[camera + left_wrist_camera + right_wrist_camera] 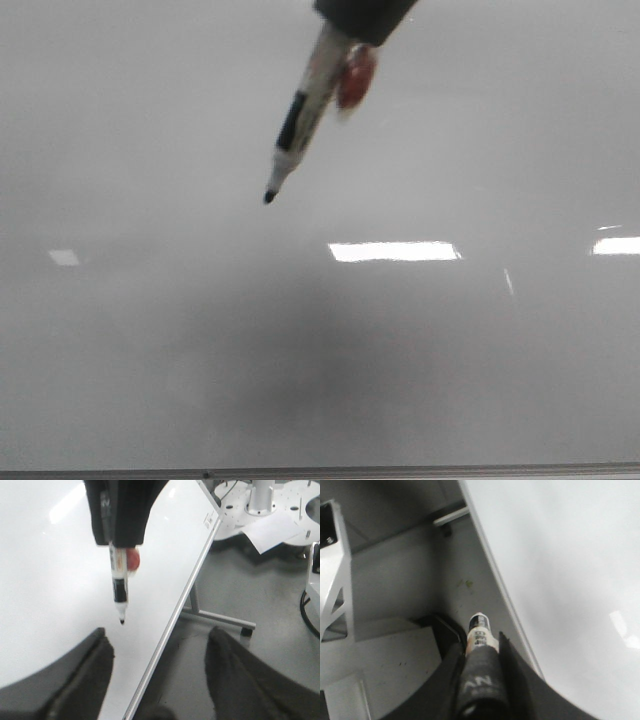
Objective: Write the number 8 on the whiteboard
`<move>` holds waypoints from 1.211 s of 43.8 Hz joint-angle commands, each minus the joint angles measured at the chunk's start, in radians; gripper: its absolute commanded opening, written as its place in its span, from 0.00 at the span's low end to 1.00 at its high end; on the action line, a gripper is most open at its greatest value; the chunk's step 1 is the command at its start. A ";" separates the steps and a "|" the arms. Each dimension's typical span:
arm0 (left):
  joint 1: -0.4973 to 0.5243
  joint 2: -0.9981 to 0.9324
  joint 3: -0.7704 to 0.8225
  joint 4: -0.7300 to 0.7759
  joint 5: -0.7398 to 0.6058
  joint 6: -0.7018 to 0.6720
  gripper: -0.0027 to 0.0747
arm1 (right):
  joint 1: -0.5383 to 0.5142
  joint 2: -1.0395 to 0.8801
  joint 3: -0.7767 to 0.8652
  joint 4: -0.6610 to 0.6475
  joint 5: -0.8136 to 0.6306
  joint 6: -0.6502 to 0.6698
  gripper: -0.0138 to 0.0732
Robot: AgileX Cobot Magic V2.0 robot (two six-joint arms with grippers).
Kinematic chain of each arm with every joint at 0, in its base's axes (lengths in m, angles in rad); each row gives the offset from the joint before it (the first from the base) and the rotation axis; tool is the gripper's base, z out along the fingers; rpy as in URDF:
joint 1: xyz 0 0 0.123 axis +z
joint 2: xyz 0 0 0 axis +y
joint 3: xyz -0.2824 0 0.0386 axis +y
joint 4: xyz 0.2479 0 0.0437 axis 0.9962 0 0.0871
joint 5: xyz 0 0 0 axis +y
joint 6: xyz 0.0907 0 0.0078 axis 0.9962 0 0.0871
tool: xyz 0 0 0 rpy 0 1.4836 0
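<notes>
The whiteboard (150, 350) fills the front view, glossy and pale grey, and also shows in the wrist views (45, 580) (570, 555). My right gripper (480, 642) is shut on a white marker (305, 105) with a black band, and hangs in from above (365, 15) (120, 515). The black tip (269, 197) (122, 622) points down at the board; whether it touches I cannot tell, and no ink shows beside it. A red rounded piece (356, 75) sits against the barrel. My left gripper (159, 639) is open and empty over the board's edge. The number 8 is out of view.
Bright rectangular light reflections (393, 251) lie on the board. Its thin metal frame edge (175, 615) (320, 470) borders grey floor. A stand leg with a dark foot (220, 617) runs under it. A white base with a paper sheet (270, 525) stands beyond.
</notes>
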 commanded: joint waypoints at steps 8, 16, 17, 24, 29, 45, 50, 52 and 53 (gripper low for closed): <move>-0.008 -0.136 0.138 -0.029 -0.192 -0.144 0.01 | -0.266 -0.238 0.250 0.191 -0.271 -0.006 0.08; -0.008 -0.171 0.180 -0.066 -0.255 -0.148 0.01 | -0.310 -0.214 0.293 0.489 -0.279 -0.212 0.08; -0.008 -0.171 0.180 -0.069 -0.256 -0.148 0.01 | -0.310 -0.200 0.292 0.538 -0.280 -0.253 0.08; -0.008 -0.171 0.180 -0.074 -0.256 -0.148 0.01 | -0.310 -0.070 0.273 0.862 -0.283 -0.465 0.08; -0.008 -0.171 0.180 -0.075 -0.258 -0.148 0.01 | -0.298 0.034 0.229 0.976 -0.274 -0.552 0.08; -0.008 -0.171 0.180 -0.075 -0.258 -0.148 0.01 | -0.206 0.228 0.097 0.988 -0.446 -0.583 0.08; -0.008 -0.171 0.180 -0.075 -0.258 -0.148 0.01 | -0.186 0.274 0.068 0.988 -0.443 -0.583 0.08; -0.008 -0.171 0.180 -0.075 -0.258 -0.148 0.01 | -0.180 0.289 0.059 0.989 -0.445 -0.583 0.08; -0.008 -0.171 0.180 -0.075 -0.258 -0.148 0.01 | -0.176 0.299 0.056 0.989 -0.449 -0.583 0.08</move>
